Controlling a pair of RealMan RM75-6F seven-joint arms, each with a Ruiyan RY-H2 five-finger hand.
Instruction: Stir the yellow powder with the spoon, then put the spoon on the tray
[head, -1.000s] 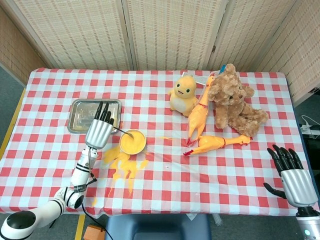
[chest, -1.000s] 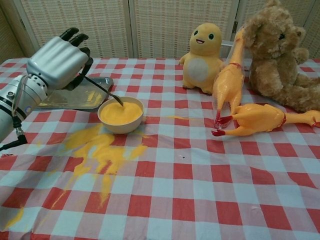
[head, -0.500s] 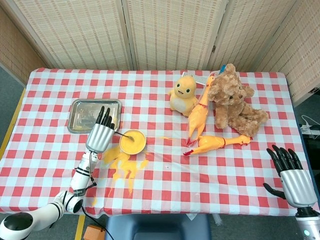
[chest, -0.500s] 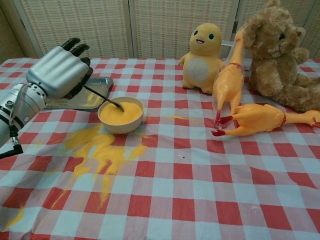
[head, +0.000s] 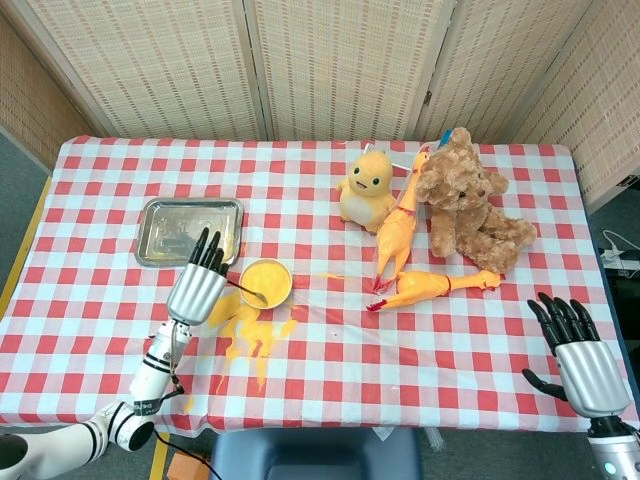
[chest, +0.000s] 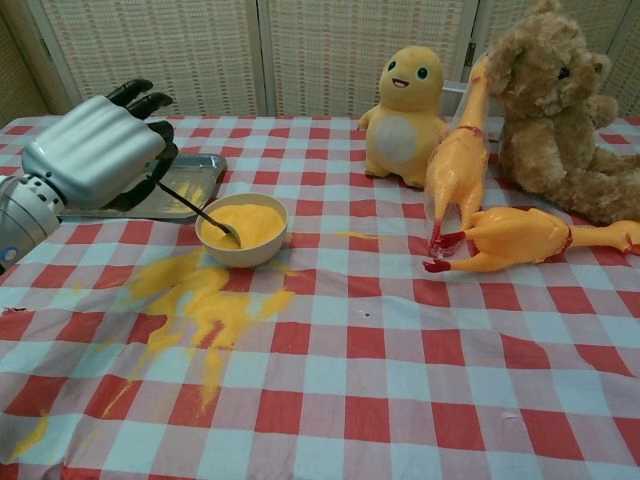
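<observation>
Head view: left robot hand (head: 197, 285) grips the spoon (head: 249, 291), bowl end dipped in the yellow powder (head: 266, 279) in the bowl (head: 264, 297), tray (head: 189, 229) just behind on the table (head: 330, 350). Only this view shows the right robot hand (head: 577, 358) — fingers spread, holding nothing, at the table's near right edge.

Chest view: left robot hand (chest: 96, 157) fingers curled round the spoon (chest: 198, 211) handle; spilled powder (chest: 200, 302) in front of the bowl (chest: 241, 230) — closer detail. Since earlier, the hand has drawn back towards the near edge and the spoon tip has shifted nearer.
</observation>
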